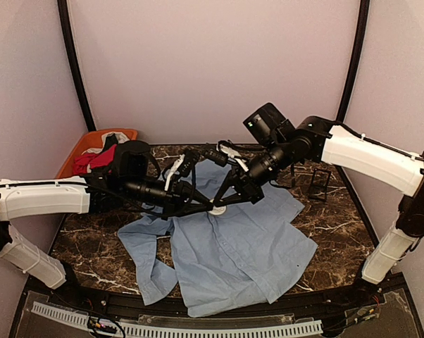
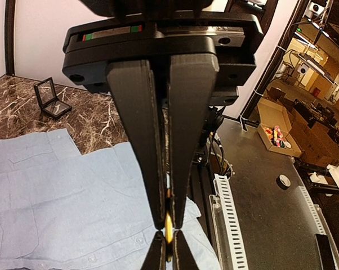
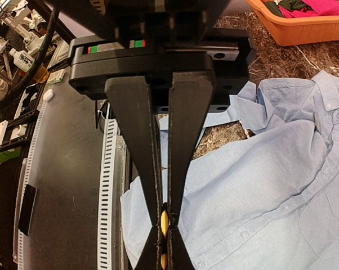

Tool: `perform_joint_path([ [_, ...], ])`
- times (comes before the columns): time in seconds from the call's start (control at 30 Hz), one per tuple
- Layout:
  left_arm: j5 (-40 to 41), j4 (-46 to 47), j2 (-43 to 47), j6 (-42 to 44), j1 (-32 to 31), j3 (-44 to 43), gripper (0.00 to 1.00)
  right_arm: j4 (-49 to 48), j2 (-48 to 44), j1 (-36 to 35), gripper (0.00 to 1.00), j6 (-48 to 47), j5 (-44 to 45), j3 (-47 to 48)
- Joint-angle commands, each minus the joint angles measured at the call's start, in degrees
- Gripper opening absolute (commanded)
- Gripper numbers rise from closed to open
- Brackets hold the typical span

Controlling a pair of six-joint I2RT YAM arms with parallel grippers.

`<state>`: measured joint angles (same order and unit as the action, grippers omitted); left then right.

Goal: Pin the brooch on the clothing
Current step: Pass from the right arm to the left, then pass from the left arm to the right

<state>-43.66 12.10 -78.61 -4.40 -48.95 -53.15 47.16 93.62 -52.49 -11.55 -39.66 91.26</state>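
The light blue shirt [image 1: 226, 250] lies spread on the dark marble table [image 1: 92, 246], its collar toward the back. Above its upper part my two grippers meet tip to tip. In the wrist views the brooch [image 2: 168, 229] shows as a small yellow sliver pinched between the fingertips; in the top view it is a round white disc. My left gripper [image 2: 168, 224] is shut on it from the left, and in the top view the left gripper [image 1: 206, 204] touches the right gripper [image 1: 229, 197]. In the right wrist view my right gripper [image 3: 165, 220] is shut on the same yellow brooch [image 3: 164, 222] over the shirt [image 3: 282, 185].
An orange bin [image 1: 71, 158] holding red, black and white garments stands at the back left. A small open black box [image 1: 319, 184] stands at the back right, also seen as the box [image 2: 52, 100]. A white slotted cable duct [image 1: 198, 328] runs along the near edge.
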Motion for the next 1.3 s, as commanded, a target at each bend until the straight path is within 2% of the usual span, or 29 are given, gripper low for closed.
perform_joint_path([
  [0.0,0.4,3.3,-0.2,-1.2,0.5,-0.1,0.01,-1.1,-0.7,-0.5,0.12,0.5,0.2,0.7],
  [0.1,0.4,7.2,-0.8,-6.2,1.2,1.2,0.01,-1.3,-1.3,-0.5,0.36,0.1,2.0,0.1],
  [0.23,-1.6,16.6,-1.5,-13.0,2.5,3.4,0.01,-1.5,-3.3,-0.5,0.55,-1.0,4.8,-0.8],
  [0.37,-2.7,20.2,-1.8,-16.6,2.9,4.2,0.01,-1.6,-6.7,-0.1,0.77,-2.8,10.1,-1.1],
  [0.4,-2.8,20.6,-1.8,-17.1,3.0,4.3,0.01,-1.9,-7.9,0.0,0.93,-3.4,11.7,-1.4],
  [0.43,-2.9,21.4,-2.0,-18.3,3.0,4.5,0.01,-2.8,-9.2,0.2,0.98,-4.3,13.1,-2.1],
  [0.53,-2.9,24.4,-2.3,-23.1,3.1,5.2,0.01,-9.2,-15.5,0.3,0.99,-8.1,21.0,-7.5],
  [0.6,-2.0,26.3,-2.6,-26.8,3.2,5.3,0.01,-15.9,-20.5,0.3,0.99,-14.3,24.1,-13.9],
  [0.73,-0.3,29.7,-3.9,-35.1,3.3,5.9,0.01,-38.9,-34.3,-0.2,0.99,-30.5,26.2,-34.7],
  [0.83,1.9,31.2,-4.3,-40.2,3.4,6.5,0.01,-56.8,-41.1,-0.6,0.99,-36.5,26.5,-47.5],
  [0.87,3.1,31.6,-4.6,-42.9,3.4,6.8,0.01,-59.9,-41.5,-0.7,0.99,-37.2,27.4,-49.2],
  [0.93,4.7,33.5,-5.2,-47.7,3.5,7.5,0.01,-59.5,-39.7,-1.2,0.99,-39.7,29.5,-49.0],
  [1.07,5.0,47.9,-8.4,-59.9,3.6,8.8,0.01,-59.3,-30.6,-3.4,0.96,-50.2,40.2,-48.1],
  [1.13,4.1,53.5,-10.4,-65.1,3.5,8.5,0.01,-66.0,-27.7,-3.8,0.95,-54.5,42.4,-49.8],
  [1.27,3.8,59.4,-13.2,-72.8,3.6,8.7,0.01,-80.7,-25.5,-4.2,0.92,-60.3,40.0,-52.5],
])
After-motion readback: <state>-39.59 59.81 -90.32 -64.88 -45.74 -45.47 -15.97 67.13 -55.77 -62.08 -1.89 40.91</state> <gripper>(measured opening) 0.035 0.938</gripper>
